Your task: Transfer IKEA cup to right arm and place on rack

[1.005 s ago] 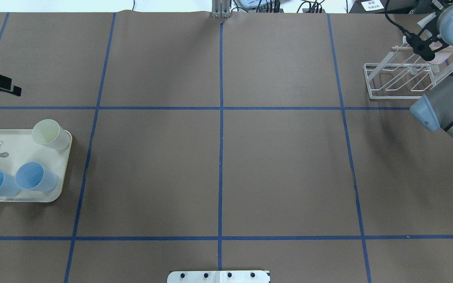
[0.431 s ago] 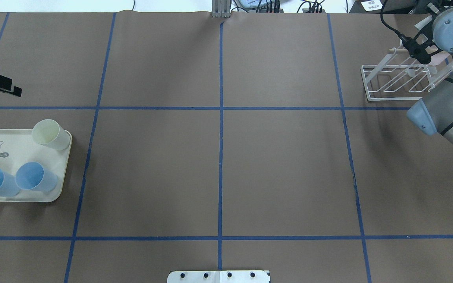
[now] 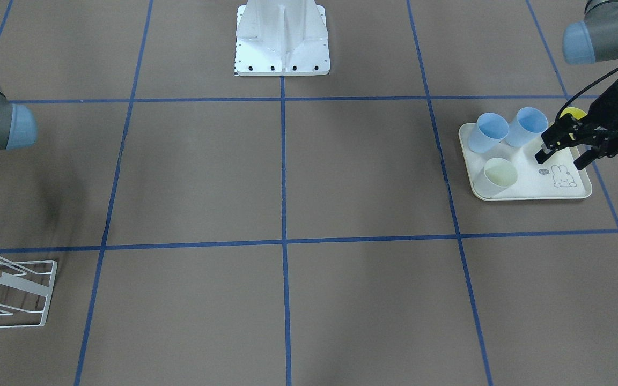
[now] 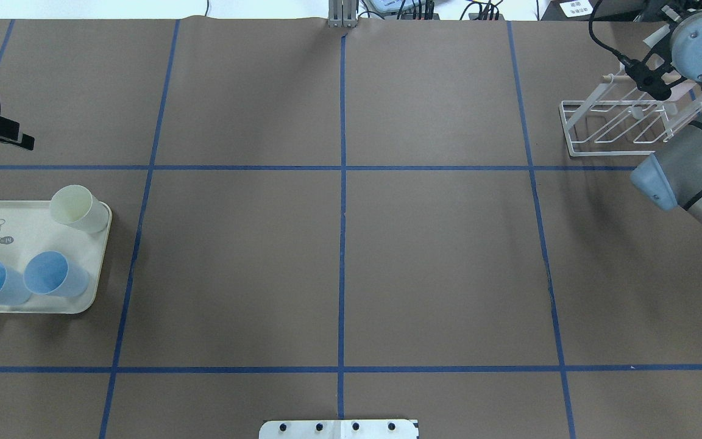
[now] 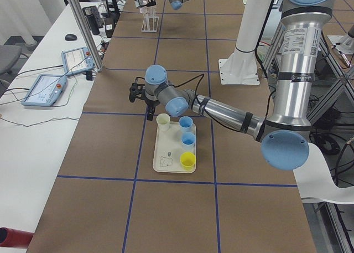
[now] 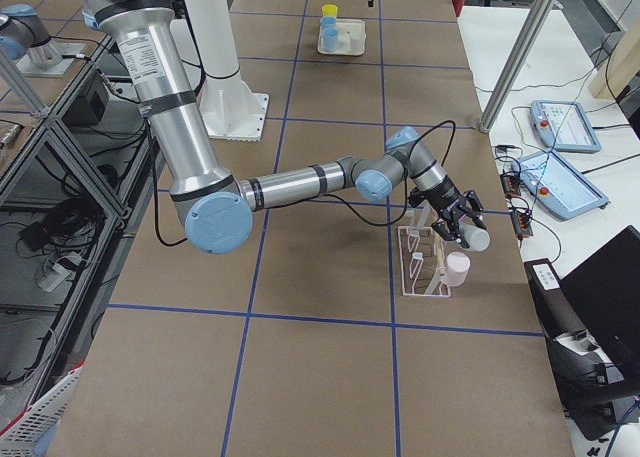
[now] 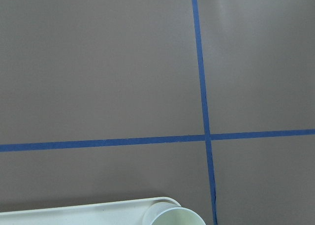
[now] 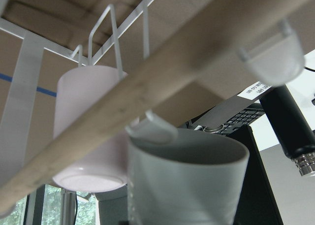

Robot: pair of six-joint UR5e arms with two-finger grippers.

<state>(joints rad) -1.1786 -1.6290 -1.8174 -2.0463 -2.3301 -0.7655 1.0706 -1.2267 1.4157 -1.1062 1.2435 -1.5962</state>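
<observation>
Jaws of the left gripper (image 3: 562, 155) stand wide apart and hold nothing. They hang just off the tray's long edge. On the tray are two blue cups (image 3: 488, 131), a pale cup (image 3: 497, 177) and a yellow cup (image 3: 572, 113) half hidden behind the gripper. Brown paper (image 3: 287, 177) with a blue tape grid runs from the tray to the rack (image 3: 50, 292), which stands well apart at the table's other end.

From overhead, the right gripper (image 4: 652, 82) is over the rack in the table's far right corner. Its jaws are hard to read there.

In the left side view, white benches with control tablets (image 5: 47, 89) run along the table's long edge.

In the right side view, the right gripper's fingers close on a grey cup (image 6: 473, 237) at the rack's top. A pink cup (image 6: 457, 268) sits on the rack just beside it.

The left wrist view shows paper, crossing tape, and the tray's corner with the pale cup's rim.

In the right wrist view, the grey cup fills the lower middle, its mouth just under the dowel (image 8: 162, 82). The pink cup is on a prong behind it.
</observation>
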